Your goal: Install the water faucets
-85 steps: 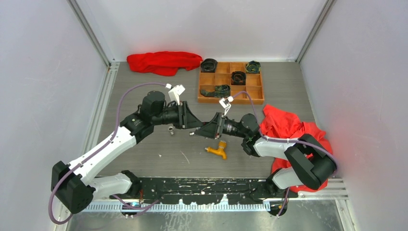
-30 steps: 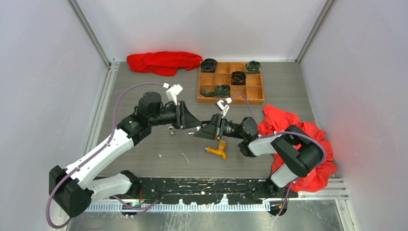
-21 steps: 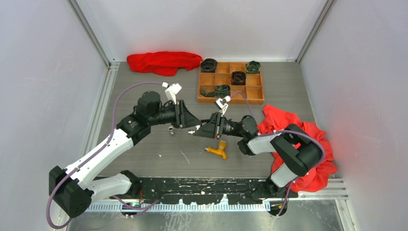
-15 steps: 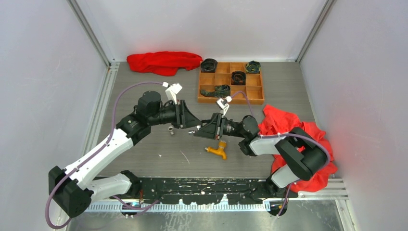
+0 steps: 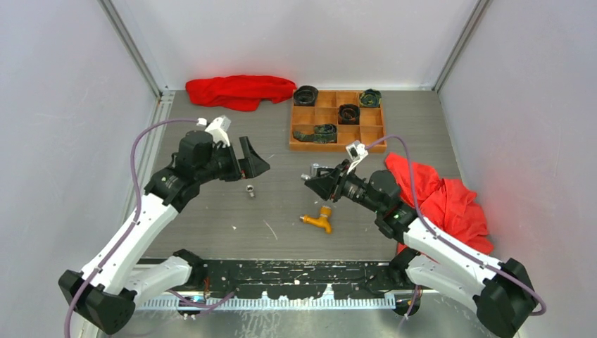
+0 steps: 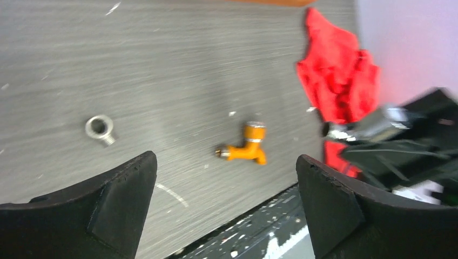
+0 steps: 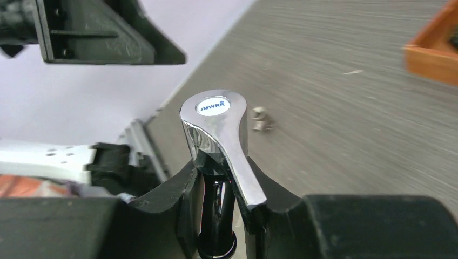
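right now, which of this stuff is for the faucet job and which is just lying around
Job: silver faucet in the right gripper; orange faucet; small threaded ring, probably.
Lying about: red cloth at the back; red cloth by the right arm; wooden tray of dark rolls.

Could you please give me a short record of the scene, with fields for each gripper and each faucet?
left gripper: open, empty, above the table
right gripper: shut on silver faucet, held off the table
orange faucet: lying on the table, untouched
nut: loose on the table, near the left gripper
tray: far side, holds dark rolls
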`<action>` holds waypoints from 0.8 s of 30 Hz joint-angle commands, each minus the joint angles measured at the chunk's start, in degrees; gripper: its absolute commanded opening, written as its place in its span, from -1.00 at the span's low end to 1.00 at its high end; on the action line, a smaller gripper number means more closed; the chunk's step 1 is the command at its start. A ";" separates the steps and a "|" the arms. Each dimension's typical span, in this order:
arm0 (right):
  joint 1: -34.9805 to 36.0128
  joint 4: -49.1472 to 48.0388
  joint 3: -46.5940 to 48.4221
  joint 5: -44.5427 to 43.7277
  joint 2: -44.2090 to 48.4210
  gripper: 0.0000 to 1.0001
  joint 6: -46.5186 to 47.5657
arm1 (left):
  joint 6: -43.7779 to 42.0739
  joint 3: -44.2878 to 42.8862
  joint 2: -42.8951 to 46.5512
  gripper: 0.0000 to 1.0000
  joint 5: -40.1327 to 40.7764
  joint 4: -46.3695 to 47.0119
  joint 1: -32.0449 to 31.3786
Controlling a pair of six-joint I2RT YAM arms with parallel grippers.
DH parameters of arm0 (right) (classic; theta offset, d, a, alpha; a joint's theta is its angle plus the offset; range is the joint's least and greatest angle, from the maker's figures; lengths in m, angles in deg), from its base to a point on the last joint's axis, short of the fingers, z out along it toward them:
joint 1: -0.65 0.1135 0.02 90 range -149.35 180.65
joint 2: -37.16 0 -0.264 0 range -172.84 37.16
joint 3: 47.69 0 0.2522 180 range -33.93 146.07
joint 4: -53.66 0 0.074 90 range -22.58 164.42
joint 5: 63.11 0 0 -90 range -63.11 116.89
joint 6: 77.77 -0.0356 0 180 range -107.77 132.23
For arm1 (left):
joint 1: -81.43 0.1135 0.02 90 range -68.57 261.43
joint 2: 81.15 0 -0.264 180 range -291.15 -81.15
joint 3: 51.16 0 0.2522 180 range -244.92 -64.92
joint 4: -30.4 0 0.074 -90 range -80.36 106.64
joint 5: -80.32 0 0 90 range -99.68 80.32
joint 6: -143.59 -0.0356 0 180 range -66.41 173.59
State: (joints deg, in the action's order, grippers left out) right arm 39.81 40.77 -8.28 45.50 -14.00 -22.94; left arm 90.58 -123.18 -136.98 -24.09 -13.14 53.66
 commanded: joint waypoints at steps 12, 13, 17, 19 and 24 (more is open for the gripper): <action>0.09 20.42 9.49 -9.98 4.78 -0.99 18.73 | -0.65 5.49 -15.29 0.90 20.72 -9.62 0.30; -0.01 21.02 9.77 -9.78 4.16 -0.99 18.74 | 0.83 6.51 -15.72 0.89 21.78 -8.50 0.34; 0.02 20.65 9.71 -8.52 2.79 -0.99 17.93 | 5.94 8.68 -20.23 0.85 22.69 -4.91 0.28; 0.07 19.10 9.25 -7.28 2.03 -0.99 16.85 | 8.18 8.84 -22.59 0.84 25.33 -3.87 -0.66; 0.09 18.21 10.51 -4.53 -0.68 -0.99 16.33 | 10.18 6.61 -27.66 0.89 27.02 -1.92 -2.02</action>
State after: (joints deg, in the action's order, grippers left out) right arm 39.81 63.94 -0.81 38.11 -13.45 -6.07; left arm 97.12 -114.27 -162.49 -0.64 -19.61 52.48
